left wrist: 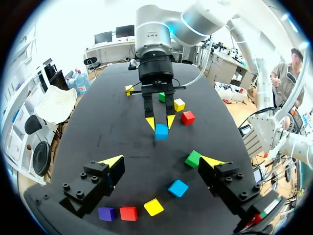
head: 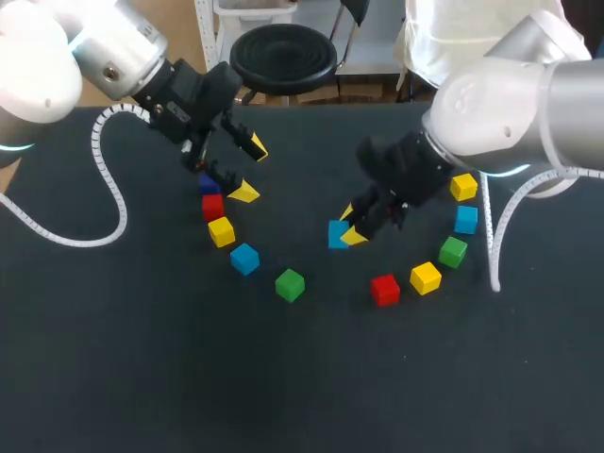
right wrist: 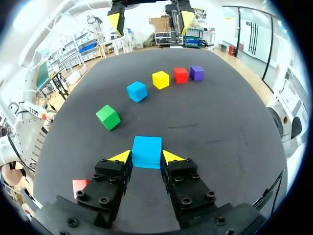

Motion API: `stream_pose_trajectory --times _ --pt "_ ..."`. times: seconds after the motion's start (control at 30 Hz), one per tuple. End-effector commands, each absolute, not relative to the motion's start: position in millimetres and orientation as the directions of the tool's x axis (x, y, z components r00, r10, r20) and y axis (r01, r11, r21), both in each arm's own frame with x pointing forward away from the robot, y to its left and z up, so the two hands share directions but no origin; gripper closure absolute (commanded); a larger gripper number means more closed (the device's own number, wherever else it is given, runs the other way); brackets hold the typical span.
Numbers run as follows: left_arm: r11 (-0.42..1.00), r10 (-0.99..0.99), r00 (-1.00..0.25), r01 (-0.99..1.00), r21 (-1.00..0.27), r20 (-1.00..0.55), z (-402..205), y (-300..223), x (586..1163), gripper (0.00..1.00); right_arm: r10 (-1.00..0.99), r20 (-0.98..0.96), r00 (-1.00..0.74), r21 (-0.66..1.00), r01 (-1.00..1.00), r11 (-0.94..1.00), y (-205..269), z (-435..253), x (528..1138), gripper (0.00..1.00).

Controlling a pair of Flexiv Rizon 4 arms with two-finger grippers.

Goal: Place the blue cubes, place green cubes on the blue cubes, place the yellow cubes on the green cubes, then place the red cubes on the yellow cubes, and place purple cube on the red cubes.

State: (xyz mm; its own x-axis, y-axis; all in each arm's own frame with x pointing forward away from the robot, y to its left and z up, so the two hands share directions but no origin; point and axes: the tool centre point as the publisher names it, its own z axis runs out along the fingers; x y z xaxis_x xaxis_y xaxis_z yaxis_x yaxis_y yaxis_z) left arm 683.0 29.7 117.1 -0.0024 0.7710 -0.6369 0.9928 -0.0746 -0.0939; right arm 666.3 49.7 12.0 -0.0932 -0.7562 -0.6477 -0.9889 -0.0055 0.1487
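My right gripper (right wrist: 146,157) is shut on a blue cube (right wrist: 146,152) near the table's middle, also seen in the head view as the blue cube (head: 335,233) and in the left wrist view as the blue cube (left wrist: 161,131). Whether it rests on the table I cannot tell. My left gripper (head: 249,170) hangs open and empty above the left row of cubes: purple (head: 207,183), red (head: 213,207), yellow (head: 221,231), blue (head: 244,258), green (head: 290,284). To the right lie red (head: 384,289), yellow (head: 426,277), green (head: 453,251), blue (head: 466,219) and yellow (head: 462,187) cubes.
The black table (head: 302,377) has open room along its front and between the two rows of cubes. My left arm's white cable (head: 104,179) loops over the table's left side.
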Motion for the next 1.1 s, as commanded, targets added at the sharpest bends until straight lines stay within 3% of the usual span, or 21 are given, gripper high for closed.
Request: stream_pose_trajectory --times 0.03,1.1 --pt "-0.076 0.773 -0.002 0.992 -0.096 -0.635 117.1 29.4 684.0 0.0 -0.759 -0.644 -0.092 0.148 -0.989 -0.005 50.6 13.9 668.4 1.0" --pt "-0.076 0.773 -0.002 0.992 -0.096 -0.635 117.1 29.4 684.0 0.0 -0.745 -0.65 -0.148 0.194 -0.981 0.026 52.5 0.1 679.0 1.0"
